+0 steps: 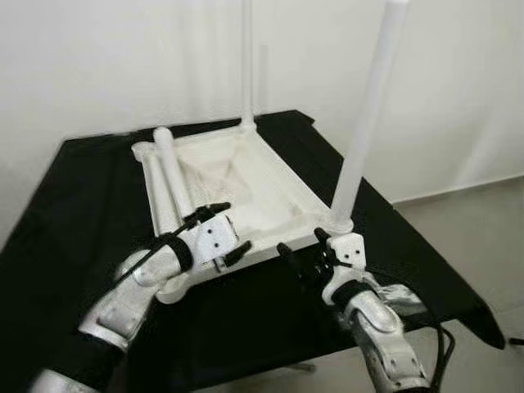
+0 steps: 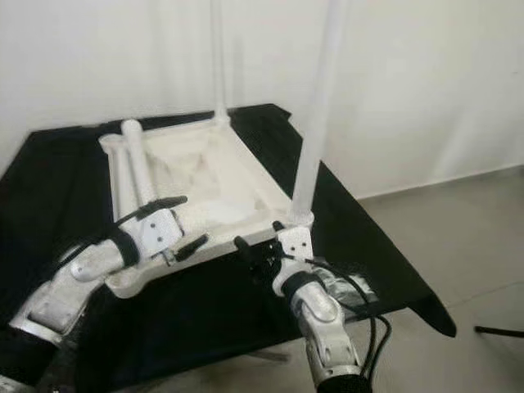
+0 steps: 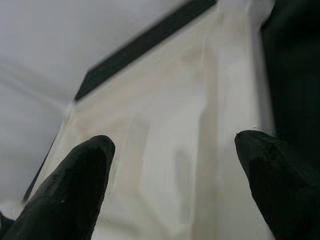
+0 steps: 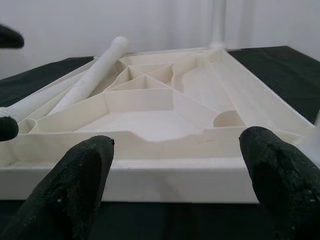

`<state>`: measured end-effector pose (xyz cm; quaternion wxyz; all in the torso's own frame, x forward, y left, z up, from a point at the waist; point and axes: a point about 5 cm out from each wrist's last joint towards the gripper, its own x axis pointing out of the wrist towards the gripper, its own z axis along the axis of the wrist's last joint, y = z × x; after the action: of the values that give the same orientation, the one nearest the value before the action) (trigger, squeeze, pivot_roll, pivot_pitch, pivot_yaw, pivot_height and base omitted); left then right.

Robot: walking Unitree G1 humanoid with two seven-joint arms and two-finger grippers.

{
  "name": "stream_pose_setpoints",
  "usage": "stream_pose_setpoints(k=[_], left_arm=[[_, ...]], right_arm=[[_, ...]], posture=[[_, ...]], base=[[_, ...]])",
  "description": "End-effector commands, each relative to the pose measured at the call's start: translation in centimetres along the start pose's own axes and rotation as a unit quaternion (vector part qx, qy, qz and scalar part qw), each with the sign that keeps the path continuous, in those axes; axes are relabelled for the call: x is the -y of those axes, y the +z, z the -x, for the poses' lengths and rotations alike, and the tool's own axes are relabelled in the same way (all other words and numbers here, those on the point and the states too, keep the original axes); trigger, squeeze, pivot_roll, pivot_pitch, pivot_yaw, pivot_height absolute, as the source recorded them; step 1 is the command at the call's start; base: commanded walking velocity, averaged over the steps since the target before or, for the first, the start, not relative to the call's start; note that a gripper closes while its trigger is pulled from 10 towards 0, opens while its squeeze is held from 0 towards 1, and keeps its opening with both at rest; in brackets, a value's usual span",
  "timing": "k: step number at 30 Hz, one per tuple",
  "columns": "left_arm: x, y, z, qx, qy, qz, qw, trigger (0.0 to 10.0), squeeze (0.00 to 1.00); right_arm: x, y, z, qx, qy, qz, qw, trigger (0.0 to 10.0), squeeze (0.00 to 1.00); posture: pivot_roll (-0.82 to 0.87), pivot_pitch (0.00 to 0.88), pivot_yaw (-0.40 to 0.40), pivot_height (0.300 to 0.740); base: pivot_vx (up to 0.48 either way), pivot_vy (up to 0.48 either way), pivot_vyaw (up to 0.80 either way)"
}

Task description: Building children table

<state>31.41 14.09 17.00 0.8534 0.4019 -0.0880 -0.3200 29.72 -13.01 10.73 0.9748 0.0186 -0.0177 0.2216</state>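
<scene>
The white tabletop [image 1: 270, 176] lies upside down on a black-covered table, its ribbed underside [image 4: 150, 112] facing up. One white leg [image 1: 246, 65] stands upright at its far corner and another leg [image 1: 368, 115] at its near right corner. Two loose legs [image 1: 174, 176] lie along its left side. My left gripper [image 1: 225, 232] hovers open over the near left part of the tabletop, beside the loose legs. At the tabletop's near edge, just left of the near upright leg, my right gripper [image 1: 301, 244] is open and holds nothing.
The black cloth [image 1: 82, 188] covers the table, whose right corner [image 1: 483, 323] juts out over the pale floor [image 1: 483, 221]. A white wall stands close behind. A black cable [image 1: 442, 348] hangs by my right forearm.
</scene>
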Motion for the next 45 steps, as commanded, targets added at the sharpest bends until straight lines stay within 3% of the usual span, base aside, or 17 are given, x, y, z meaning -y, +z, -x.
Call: stream_pose_setpoints(k=[1,6,10,18,23,27,36,45], left_arm=[[-0.2,-1.2,0.5,-0.037,-0.011,-0.035,0.999,10.0,0.0],[-2.0,-2.8,1.8,-0.089,-0.012,-0.091,0.992,10.0,0.0],[-2.8,-3.2,2.5,-0.102,-0.006,-0.105,0.989,10.0,0.0],[-1.5,-4.8,2.4,-0.131,-0.017,-0.136,0.982,10.0,0.0],[-1.8,-4.9,2.1,-0.132,0.001,-0.148,0.98,10.0,0.0],[-2.4,-5.3,1.5,-0.151,0.015,-0.19,0.97,10.0,0.0],[-3.4,-6.0,1.1,-0.17,0.039,-0.212,0.962,10.0,0.0],[-2.1,-6.9,0.9,-0.172,-0.009,-0.194,0.966,10.0,0.0]], right_arm=[[-0.4,-0.1,-0.3,-0.006,0.005,-0.008,1.0,10.0,0.0],[-0.5,-0.2,-0.1,-0.008,0.01,-0.011,1.0,10.0,0.0],[-0.5,-0.3,0.0,-0.007,0.009,-0.014,1.0,10.0,0.0],[-0.6,-0.3,0.1,-0.007,0.009,-0.018,1.0,10.0,0.0],[-0.6,-0.2,0.2,-0.007,0.009,-0.018,1.0,10.0,0.0],[-0.6,-0.1,0.4,-0.007,0.01,-0.019,1.0,10.0,0.0],[-0.7,-0.1,0.6,-0.007,0.009,-0.021,1.0,10.0,0.0],[-0.9,0.1,0.8,-0.007,0.009,-0.023,1.0,10.0,0.0]], posture=[[-0.06,0.0,0.035,0.74],[-0.06,0.0,0.037,0.74],[-0.05,0.0,0.042,0.74],[-0.05,0.0,0.047,0.74],[-0.05,0.0,0.047,0.74],[-0.05,0.0,0.051,0.74],[-0.05,0.0,0.058,0.74],[-0.06,0.0,0.065,0.74]], base=[[0.0,0.0,0.0],[0.0,0.0,0.0],[0.0,0.0,0.0],[0.0,0.0,0.0],[0.0,0.0,0.0],[0.0,0.0,0.0],[0.0,0.0,0.0],[0.0,0.0,0.0]])
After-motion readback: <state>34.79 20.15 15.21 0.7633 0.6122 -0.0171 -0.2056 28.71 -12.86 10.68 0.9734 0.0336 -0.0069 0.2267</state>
